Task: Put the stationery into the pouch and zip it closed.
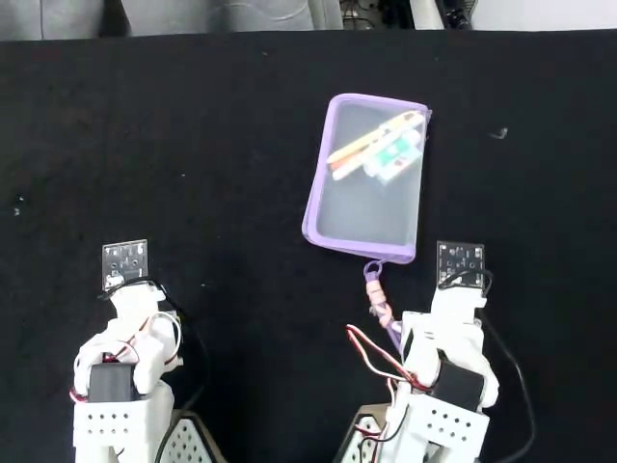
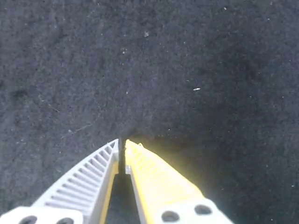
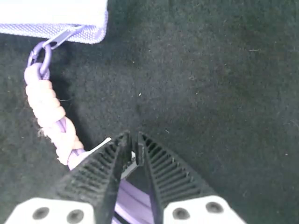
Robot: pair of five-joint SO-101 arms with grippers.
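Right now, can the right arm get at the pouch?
Probably yes: the pouch lies just ahead of the right gripper, its braided pull trailing back beside it, with bare cloth between.

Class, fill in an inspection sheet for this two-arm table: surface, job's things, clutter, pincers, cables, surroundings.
Surface: black cloth, lying flat.
Job's things: purple pouch with stationery inside, seen through its clear face; zip charm trails toward the right arm.
Clutter: lint specks.
Pincers: left pincer shut, over bare cloth; right pincer shut, over the charm's end.
Cables: red and white wires on the right arm.
Surroundings: grey shapes beyond the table's far edge.
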